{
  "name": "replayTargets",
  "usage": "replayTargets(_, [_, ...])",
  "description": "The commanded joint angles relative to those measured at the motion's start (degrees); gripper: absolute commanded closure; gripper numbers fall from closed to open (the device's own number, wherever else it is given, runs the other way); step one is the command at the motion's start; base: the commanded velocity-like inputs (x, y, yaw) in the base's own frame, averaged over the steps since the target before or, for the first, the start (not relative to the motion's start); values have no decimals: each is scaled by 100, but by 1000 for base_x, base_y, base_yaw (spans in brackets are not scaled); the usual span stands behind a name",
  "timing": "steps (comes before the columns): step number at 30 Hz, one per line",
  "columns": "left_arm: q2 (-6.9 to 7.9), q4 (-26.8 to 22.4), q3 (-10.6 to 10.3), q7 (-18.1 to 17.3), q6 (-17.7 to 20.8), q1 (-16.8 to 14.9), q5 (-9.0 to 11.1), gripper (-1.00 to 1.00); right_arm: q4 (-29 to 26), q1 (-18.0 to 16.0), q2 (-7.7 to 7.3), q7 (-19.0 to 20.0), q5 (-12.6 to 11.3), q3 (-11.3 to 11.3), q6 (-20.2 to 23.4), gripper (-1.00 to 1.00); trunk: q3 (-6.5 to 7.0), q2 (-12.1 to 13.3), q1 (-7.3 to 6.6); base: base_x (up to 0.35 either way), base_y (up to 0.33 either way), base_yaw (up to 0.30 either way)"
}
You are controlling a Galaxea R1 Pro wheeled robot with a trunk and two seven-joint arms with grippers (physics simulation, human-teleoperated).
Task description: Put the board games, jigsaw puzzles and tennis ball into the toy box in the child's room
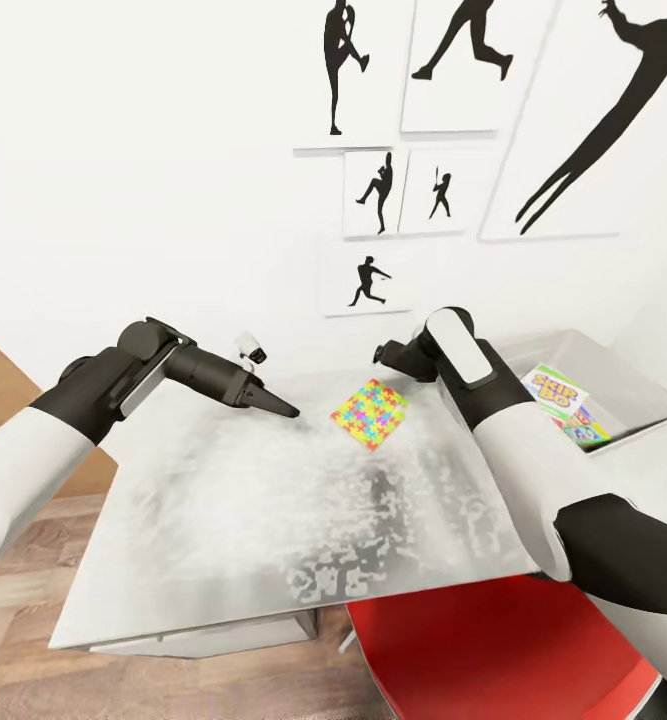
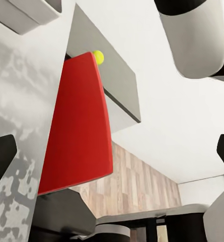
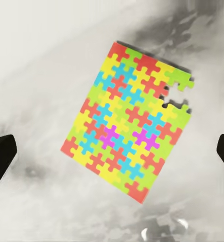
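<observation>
A multicoloured jigsaw puzzle (image 1: 370, 413) lies flat on the mottled grey table (image 1: 223, 520), towards its far side. My right gripper (image 3: 112, 154) hovers over the puzzle (image 3: 129, 126), open, its dark fingertips (image 3: 1, 156) wide apart on either side and clear of it. My left gripper (image 1: 273, 405) hangs over the table just left of the puzzle, open and holding nothing. The grey toy box (image 1: 633, 400) stands at the right with a Skip-Bo board game (image 1: 553, 388) inside. A yellow-green tennis ball (image 2: 98, 57) shows small beside the red chair's edge.
A red chair (image 1: 493, 650) stands under the table's near right edge. A white wall with black silhouette pictures (image 1: 383, 190) rises behind the table. Wooden floor (image 1: 13, 620) shows at the left.
</observation>
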Motion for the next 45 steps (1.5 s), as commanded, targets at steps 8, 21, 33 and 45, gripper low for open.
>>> replayTargets(8, [5,0,-20,-29,56,-9,0,-100,-68,-217,-134,-62,-64,12,28,-100,-84,-8,2,0,0,0])
replayTargets(21, [1,0,-21,-29,55,-9,-1,-100,-59,-259,-155,-62,-64,20,34,-100,-207,-8,2,0,0,0])
replayTargets(33, [7,0,-14,-29,55,-9,-1,-100,-19,-259,-156,-62,-64,13,26,-100,-320,-8,2,0,0,0])
replayTargets(45, [5,0,-11,-29,55,-9,-21,-100,-31,-266,-159,-62,-62,12,25,-100,-433,-8,2,0,0,0])
